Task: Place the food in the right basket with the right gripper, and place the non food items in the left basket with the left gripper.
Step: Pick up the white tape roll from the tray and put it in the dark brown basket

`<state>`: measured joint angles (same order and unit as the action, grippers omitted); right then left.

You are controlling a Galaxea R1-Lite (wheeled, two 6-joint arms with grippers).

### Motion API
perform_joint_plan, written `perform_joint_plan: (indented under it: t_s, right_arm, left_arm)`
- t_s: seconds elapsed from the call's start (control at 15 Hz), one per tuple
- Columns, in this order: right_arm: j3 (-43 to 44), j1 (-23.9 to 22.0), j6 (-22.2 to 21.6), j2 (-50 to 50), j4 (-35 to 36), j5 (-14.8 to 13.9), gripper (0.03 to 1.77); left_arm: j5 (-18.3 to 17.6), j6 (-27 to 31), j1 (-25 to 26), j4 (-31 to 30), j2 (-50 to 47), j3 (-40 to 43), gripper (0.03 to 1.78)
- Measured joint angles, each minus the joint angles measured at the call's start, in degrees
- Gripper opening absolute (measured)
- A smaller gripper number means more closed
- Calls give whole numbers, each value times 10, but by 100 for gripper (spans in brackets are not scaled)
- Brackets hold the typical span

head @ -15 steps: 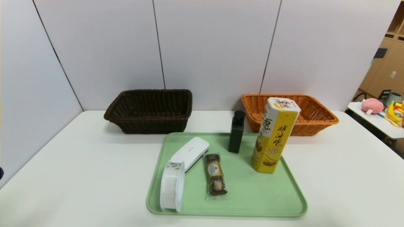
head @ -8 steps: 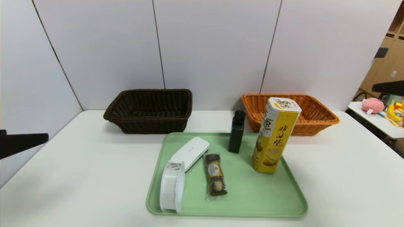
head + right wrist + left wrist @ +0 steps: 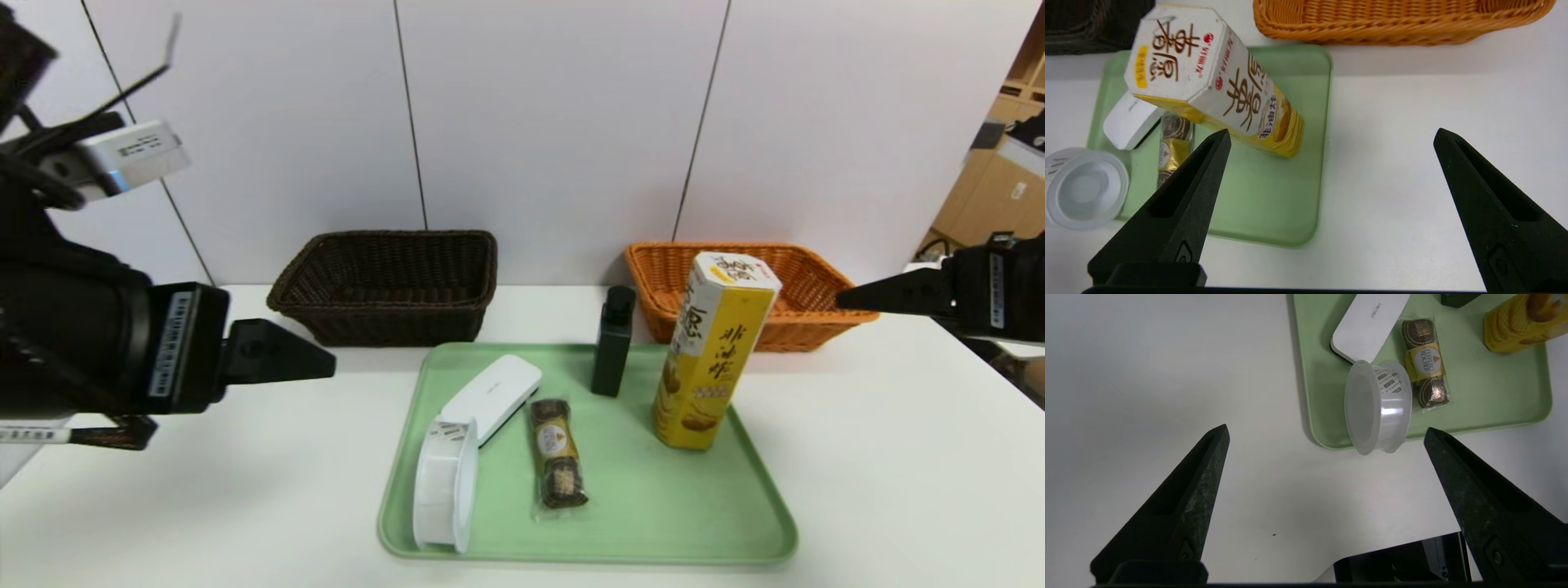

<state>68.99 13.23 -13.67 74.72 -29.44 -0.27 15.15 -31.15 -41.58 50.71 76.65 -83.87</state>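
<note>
Five items stand or lie on the green tray (image 3: 653, 523): the yellow hexagonal snack box (image 3: 714, 359) upright by its right edge, the black pump bottle (image 3: 612, 343) near its far edge, the Ferrero Rocher pack (image 3: 558, 453) around the middle, the white rounded case (image 3: 494, 396) toward the far left corner, and the white round container (image 3: 445, 482) on its side at the near left corner. At the far edge of the white surface (image 3: 245, 490), the dark brown wicker basket (image 3: 392, 318) sits left of the orange-tan wicker basket (image 3: 767, 335). Above the surface's left side, the left pincer (image 3: 1327, 428) gapes wide, holding nothing; the right pincer (image 3: 1331, 130), toward the right edge, is likewise wide and unladen.
</note>
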Motion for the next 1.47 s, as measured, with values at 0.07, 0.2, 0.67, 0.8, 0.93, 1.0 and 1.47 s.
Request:
perform_joint_plan:
  t_s: [0.07, 0.2, 0.67, 0.8, 0.93, 1.0, 1.47]
  right_arm:
    - [-9, 0, 0, 2, 0, -1, 171]
    - [-24, 1, 0, 5, 0, -1, 171]
    - [-64, 1, 2, -2, 0, -4, 171]
    - [-74, 0, 3, -6, 0, -3, 171]
    - [-80, -1, 3, -9, 0, -4, 171]
    - [-83, -1, 3, -9, 1, -4, 171]
    - [-96, -1, 3, -11, 1, -3, 171]
  left_arm:
    - [7, -5, -21, 3, 26, -19, 169]
    - [19, -8, -53, 16, 69, -46, 169]
    - [37, -15, -117, 43, 179, -87, 169]
    - [45, -17, -119, 72, 207, -105, 169]
    - [46, -24, -120, 82, 233, -119, 169]
    - [46, -28, -120, 82, 243, -121, 169]
    - [9, -78, -119, 82, 300, -120, 169]
